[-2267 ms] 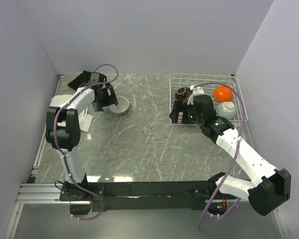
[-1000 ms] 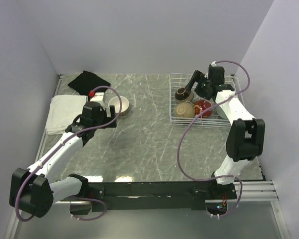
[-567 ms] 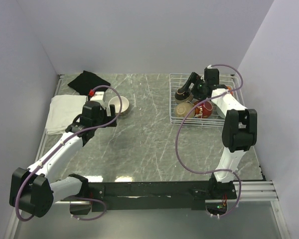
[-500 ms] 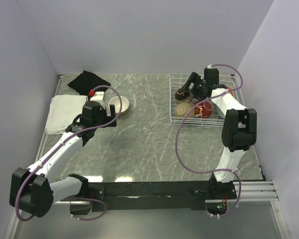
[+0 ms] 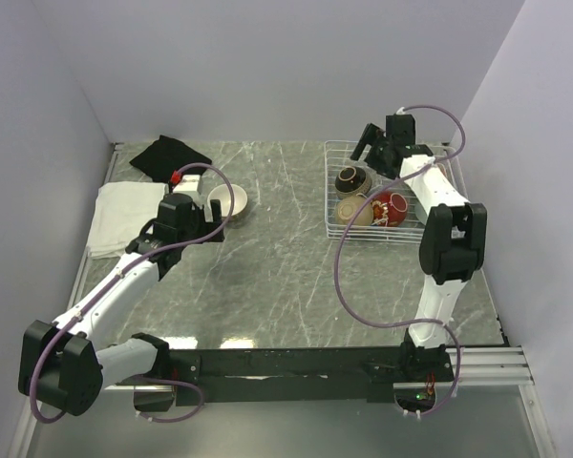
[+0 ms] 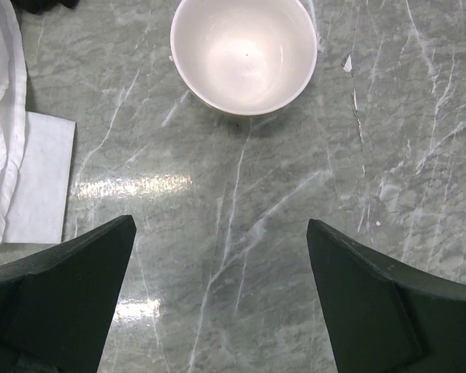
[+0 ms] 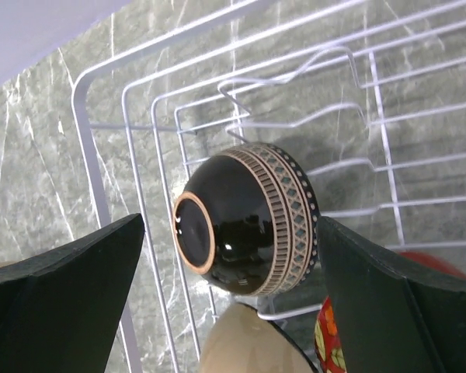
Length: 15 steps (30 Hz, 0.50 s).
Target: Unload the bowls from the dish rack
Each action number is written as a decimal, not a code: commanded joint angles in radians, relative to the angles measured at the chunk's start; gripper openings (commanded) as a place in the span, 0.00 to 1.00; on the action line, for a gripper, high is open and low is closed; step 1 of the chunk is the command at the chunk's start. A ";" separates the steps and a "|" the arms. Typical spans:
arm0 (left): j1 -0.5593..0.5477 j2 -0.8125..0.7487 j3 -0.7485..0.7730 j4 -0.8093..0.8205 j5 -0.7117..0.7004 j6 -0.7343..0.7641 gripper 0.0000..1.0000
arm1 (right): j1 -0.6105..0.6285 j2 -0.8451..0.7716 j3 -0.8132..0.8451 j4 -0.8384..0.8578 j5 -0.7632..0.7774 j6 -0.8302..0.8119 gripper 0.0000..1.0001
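Below the spread right claw (image 7: 229,221), a black patterned bowl (image 7: 252,233) and four others occupy the dish rack (image 5: 339,157); beyond the spread left claw (image 6: 220,224), one white bowl (image 6: 245,54) is out.

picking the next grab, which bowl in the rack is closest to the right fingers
The black patterned bowl at the rack's far left; the tan bowl and red bowl sit farther off, along its near side.
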 commanded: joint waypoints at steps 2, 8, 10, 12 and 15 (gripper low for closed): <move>-0.002 -0.003 0.000 0.038 0.017 0.022 0.99 | 0.006 0.090 0.144 -0.123 0.003 -0.053 1.00; -0.002 -0.003 -0.002 0.042 0.022 0.025 1.00 | 0.005 0.141 0.208 -0.186 0.012 -0.087 1.00; -0.004 0.000 -0.002 0.042 0.027 0.025 0.99 | 0.006 0.162 0.225 -0.204 0.024 -0.103 1.00; -0.005 0.000 -0.002 0.043 0.031 0.026 0.99 | 0.003 0.178 0.247 -0.227 0.020 -0.113 1.00; -0.005 0.000 -0.002 0.042 0.036 0.026 0.99 | 0.003 0.205 0.263 -0.250 0.003 -0.132 1.00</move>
